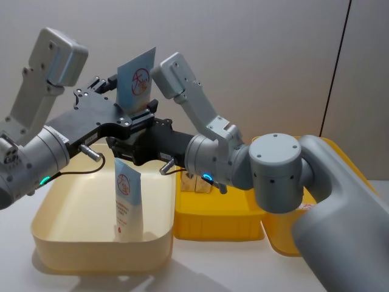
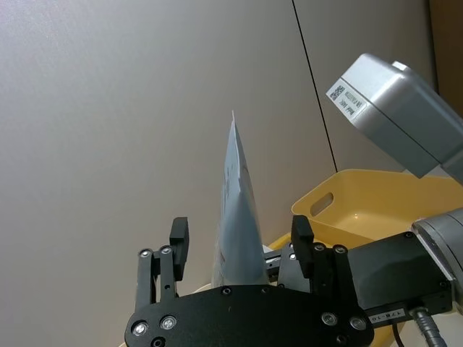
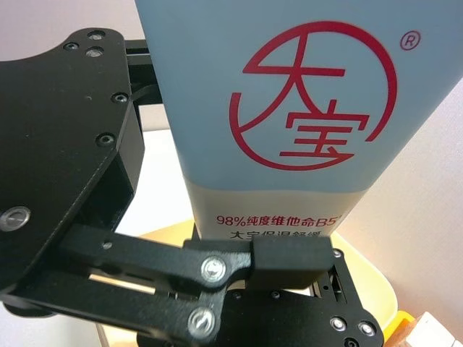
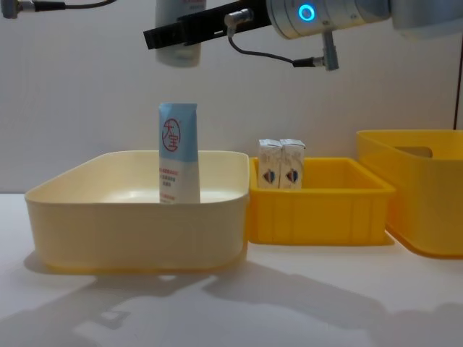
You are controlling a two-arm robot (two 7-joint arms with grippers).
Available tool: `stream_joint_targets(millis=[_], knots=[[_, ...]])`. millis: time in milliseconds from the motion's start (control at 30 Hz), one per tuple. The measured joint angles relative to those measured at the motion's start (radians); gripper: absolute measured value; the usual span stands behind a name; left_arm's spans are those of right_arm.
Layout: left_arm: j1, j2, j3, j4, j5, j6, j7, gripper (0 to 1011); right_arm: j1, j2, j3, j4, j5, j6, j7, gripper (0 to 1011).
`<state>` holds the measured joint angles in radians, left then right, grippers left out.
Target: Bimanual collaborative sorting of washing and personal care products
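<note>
Overhead, from my head camera, a pale worktop (image 1: 200, 267) meets a plain grey wall (image 1: 273, 55). My left end effector (image 1: 124, 109) and right end effector (image 1: 138, 135) meet at a raised squeeze tube (image 1: 136, 79) above the cream bin (image 1: 79, 243). At my left wrist, the fingers (image 2: 179, 237) stand apart either side of it. At my right wrist, a pad (image 3: 289, 253) presses the tube's white base. From chest height, a second tube (image 4: 178, 153) stands upright in the cream bin; two cartons (image 4: 281, 164) sit in the yellow bin (image 4: 318, 210).
</note>
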<state>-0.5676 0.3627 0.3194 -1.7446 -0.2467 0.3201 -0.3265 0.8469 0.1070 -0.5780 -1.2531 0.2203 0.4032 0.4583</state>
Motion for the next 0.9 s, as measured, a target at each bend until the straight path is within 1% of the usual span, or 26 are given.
stream_joint_targets(millis=[100, 133, 233, 333, 500, 600, 733, 900], knots=[[0.0, 0.0, 0.0, 0.0, 0.0, 0.0, 0.0, 925, 0.0, 0.004, 0.001, -0.004, -0.001, 0.0, -0.006, 667], [0.0, 0.0, 0.0, 0.0, 0.0, 0.0, 0.0, 968, 0.0, 0.005, 0.002, -0.005, -0.002, 0.0, -0.008, 668], [0.0, 0.0, 0.0, 0.0, 0.0, 0.0, 0.0, 1003, -0.001, 0.016, 0.006, -0.014, -0.008, 0.004, -0.018, 668], [0.0, 0.0, 0.0, 0.0, 0.0, 0.0, 0.0, 1003, -0.002, 0.026, 0.009, -0.022, -0.015, 0.009, -0.028, 668], [0.0, 0.0, 0.0, 0.0, 0.0, 0.0, 0.0, 1003, -0.001, 0.066, 0.021, -0.045, -0.042, 0.033, -0.05, 668], [0.0, 0.0, 0.0, 0.0, 0.0, 0.0, 0.0, 1002, 0.0, 0.081, 0.025, -0.053, -0.053, 0.047, -0.058, 668], [0.0, 0.0, 0.0, 0.0, 0.0, 0.0, 0.0, 1003, 0.003, 0.111, 0.036, -0.072, -0.076, 0.082, -0.081, 668], [0.0, 0.0, 0.0, 0.0, 0.0, 0.0, 0.0, 1003, 0.005, 0.134, 0.048, -0.085, -0.095, 0.125, -0.103, 667]])
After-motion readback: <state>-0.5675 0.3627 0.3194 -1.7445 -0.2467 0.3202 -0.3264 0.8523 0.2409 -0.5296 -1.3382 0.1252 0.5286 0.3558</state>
